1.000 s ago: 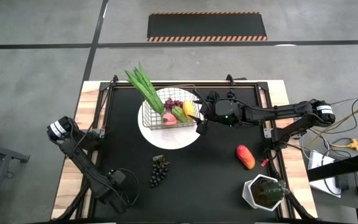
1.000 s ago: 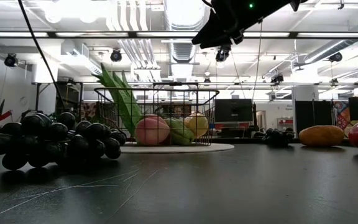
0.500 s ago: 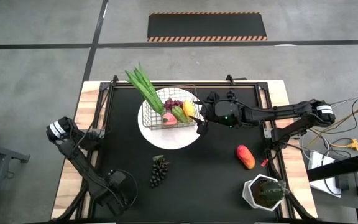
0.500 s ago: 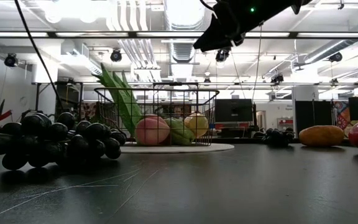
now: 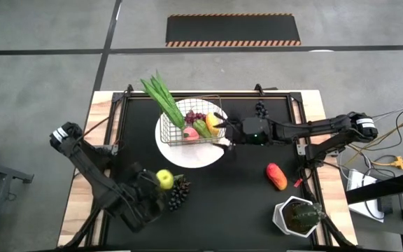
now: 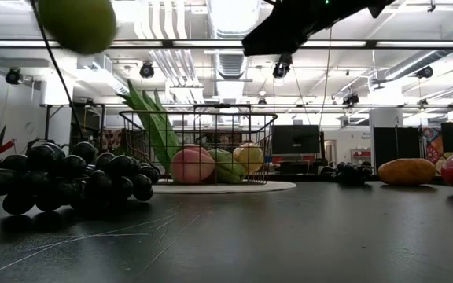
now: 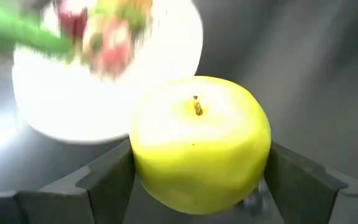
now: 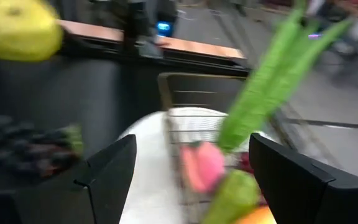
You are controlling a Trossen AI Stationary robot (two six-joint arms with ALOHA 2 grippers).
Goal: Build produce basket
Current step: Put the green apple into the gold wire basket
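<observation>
- From the high view, we hold the round yellow-green toy apple [image 5: 164, 179] in our left gripper [image 5: 161, 183], raised beside the dark grape bunch [image 5: 180, 192]. The small grey wire-mesh basket [image 5: 191, 124] on its round white plate [image 5: 191, 155] lies ahead, toward the far side of the black tabletop [image 5: 243, 196]. Our right gripper [image 5: 227, 133] waits just beside the basket.
- From the low view, the apple [image 6: 77, 23] hangs high above the grapes [image 6: 61, 177], well short of the basket [image 6: 199, 148].
- From the left wrist view, our fingers [image 7: 107, 177] clamp the apple [image 7: 201, 143] on both sides, the plate [image 7: 104, 81] beyond and to the left.
- From the right wrist view, our right fingers [image 8: 114, 171] stand wide and empty over the basket [image 8: 210, 155]; we judge the carry to be the left arm's.
</observation>
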